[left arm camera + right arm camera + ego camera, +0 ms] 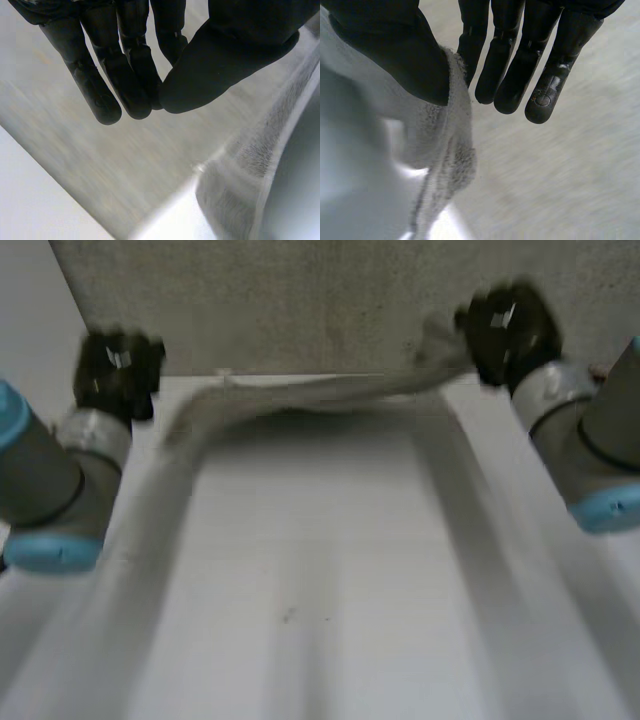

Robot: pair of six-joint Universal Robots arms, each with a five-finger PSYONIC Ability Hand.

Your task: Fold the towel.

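A white towel [300, 530] stretches across the far side of the table. My right hand [510, 330] is raised at the far right and pinches the towel's far right corner [455, 100] between thumb and fingers. From there the far edge [320, 392] sags across to the far left corner [200, 410]. My left hand [115, 365] hovers at the far left, a short way from that corner. Its thumb [220, 65] meets its fingers [130, 75] with nothing between them. A stretch of the towel [250, 180] lies beyond the left hand's thumb.
A grey speckled wall [300, 300] stands just behind the table's far edge. The white table [600, 630] shows on my side of the towel. Both grey forearms [60, 480] reach in along the two sides.
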